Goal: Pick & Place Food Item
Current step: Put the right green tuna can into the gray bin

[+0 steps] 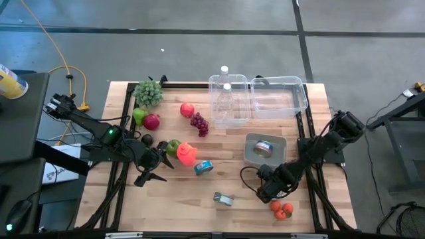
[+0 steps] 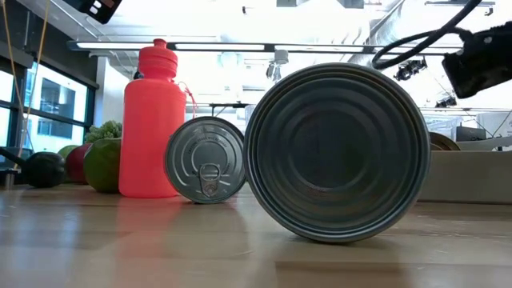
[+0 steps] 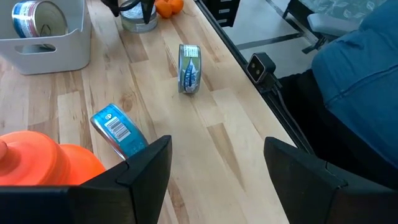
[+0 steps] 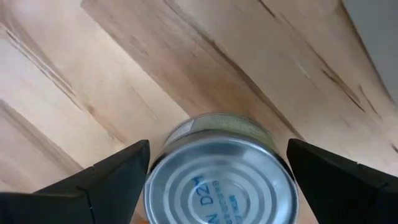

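Your right hand (image 4: 217, 149) hangs over the tin can (image 4: 217, 180) with its two fingers spread wide, one on either side, not yet touching. The can sits upright at the surface's near right, and it is the food item you are lined up on.

Expect it to be rigid and fairly heavy for its size, with smooth, slippery metal walls. It will not crush, so you can close firmly. Take it across the round side wall, below the top rim, with the fingers centred. An off-centre pinch will likely squirt it sideways.

Just beside the can lie three small orange fruits (image 1: 282, 209). Watch that the outer finger does not nudge them as you lower.

Further in stands the grey bin (image 1: 279, 160), which already holds a can (image 1: 264, 147); its wall is what you must clear if that is the drop spot. A flat tin (image 1: 224, 198) lies apart toward the middle.

Beyond that, the left hand (image 3: 217, 155) waits, spread and holding nothing, next to a blue can (image 1: 203, 167) and a red bottle (image 1: 186, 154). Farthest off are the grapes (image 1: 199, 123) and the clear tubs (image 1: 279, 96).
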